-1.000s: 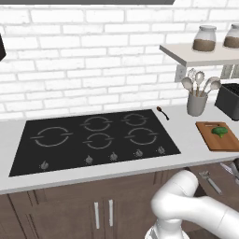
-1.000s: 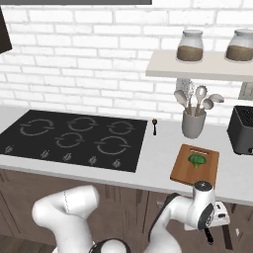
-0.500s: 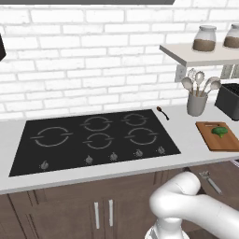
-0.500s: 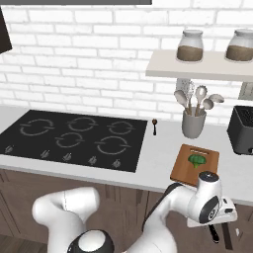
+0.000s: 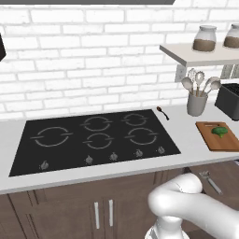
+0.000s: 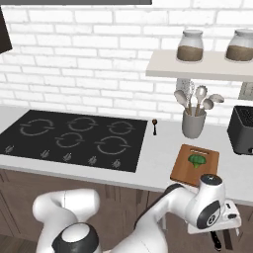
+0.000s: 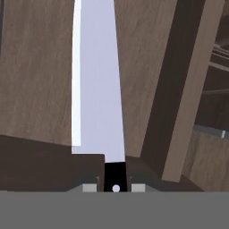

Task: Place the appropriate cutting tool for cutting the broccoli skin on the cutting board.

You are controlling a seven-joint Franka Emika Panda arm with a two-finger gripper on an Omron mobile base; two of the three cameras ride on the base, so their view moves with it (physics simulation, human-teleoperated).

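A grey utensil pot point(image 6: 193, 124) stands on the white counter point(image 6: 153, 153) near the wall, holding several spoons and a whisk, and two glass jars point(image 6: 190, 46) of brown contents sit on the shelf point(image 6: 197, 65) above it. In front of the pot lies the cutting board point(image 6: 195, 165), with the broccoli point(image 6: 197, 160) resting on its middle. The gripper point(image 6: 216, 240) hangs below the counter edge, in front of the brown cabinet fronts, its fingers pressed onto the black handle of a knife point(image 7: 96, 85). In the hand view the pale blade runs lengthwise straight away from the fingers, point farthest out, over wooden panels. A black cooktop point(image 5: 95, 138) fills the counter's left, a small dark spoon point(image 5: 162, 112) lies beside it, and a dark toaster point(image 6: 241, 130) stands right of the board.
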